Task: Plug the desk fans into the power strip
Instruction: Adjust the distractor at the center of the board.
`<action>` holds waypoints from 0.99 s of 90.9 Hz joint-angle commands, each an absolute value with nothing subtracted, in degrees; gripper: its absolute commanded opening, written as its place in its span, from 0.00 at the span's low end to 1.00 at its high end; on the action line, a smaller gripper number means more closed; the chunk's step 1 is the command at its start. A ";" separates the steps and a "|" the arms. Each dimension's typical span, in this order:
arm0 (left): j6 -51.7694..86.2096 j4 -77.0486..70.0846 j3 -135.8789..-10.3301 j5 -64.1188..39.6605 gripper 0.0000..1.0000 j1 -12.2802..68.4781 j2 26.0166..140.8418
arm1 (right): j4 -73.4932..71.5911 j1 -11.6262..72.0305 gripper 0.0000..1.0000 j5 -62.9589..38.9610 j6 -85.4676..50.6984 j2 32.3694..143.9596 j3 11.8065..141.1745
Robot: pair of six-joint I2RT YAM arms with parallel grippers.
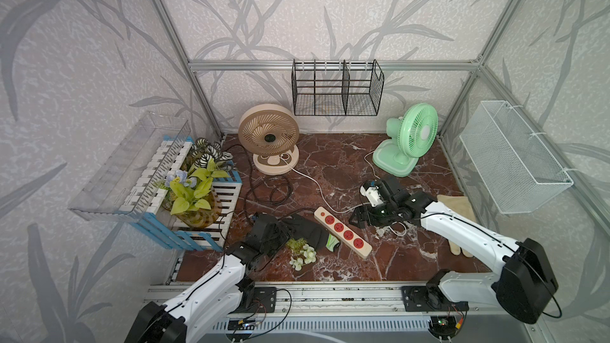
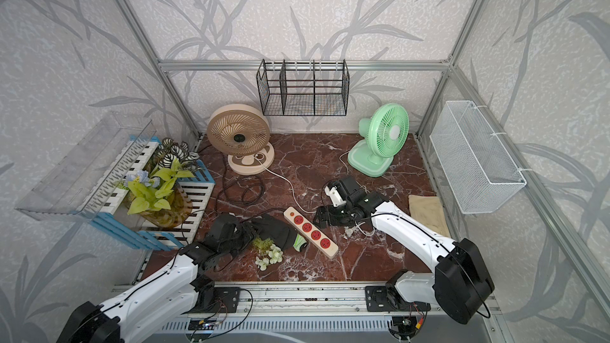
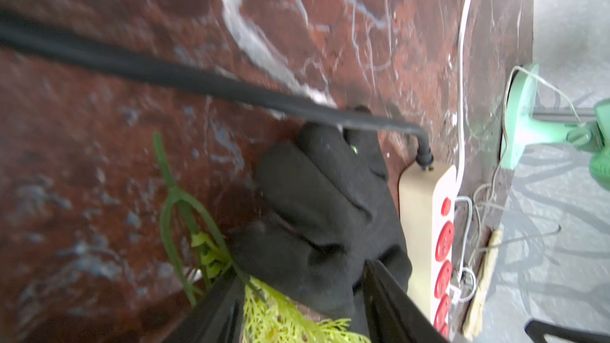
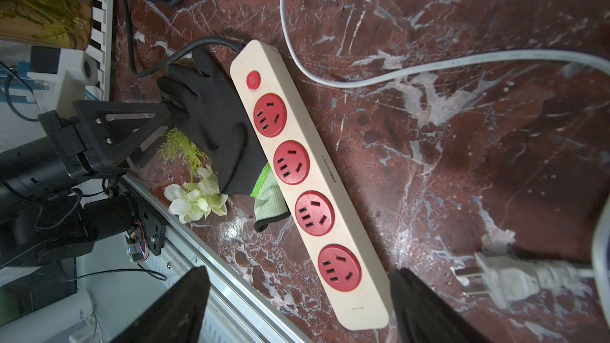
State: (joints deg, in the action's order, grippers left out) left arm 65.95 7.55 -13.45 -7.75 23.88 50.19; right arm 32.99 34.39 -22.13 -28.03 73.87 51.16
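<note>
Right wrist view: cream power strip [image 4: 333, 173], four red round sockets, all empty.

Black glove [image 1: 308, 232] just beside flower sprig [image 1: 303, 254]; wire rack [image 1: 330, 106] on wall.

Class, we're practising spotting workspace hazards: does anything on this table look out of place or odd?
Yes. A black glove lies against the power strip, with a loose flower sprig beside it: clutter crowding the strip. A white plug lies unplugged on the tabletop.
</note>
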 commanded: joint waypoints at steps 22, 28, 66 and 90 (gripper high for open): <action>56.09 17.39 -23.27 -0.93 0.61 15.15 48.72 | 38.79 31.79 0.99 -20.48 -26.23 72.86 53.67; 55.04 20.59 -25.62 -0.05 0.64 14.88 46.26 | 40.31 30.43 0.99 -18.57 -25.86 72.50 54.20; 46.71 26.81 -36.02 -4.66 1.00 14.84 47.26 | 42.84 15.98 0.95 -14.25 -31.16 69.39 48.81; 45.64 23.64 -37.59 -7.46 1.00 20.28 50.63 | 42.48 15.97 0.72 -15.52 -36.81 69.37 44.39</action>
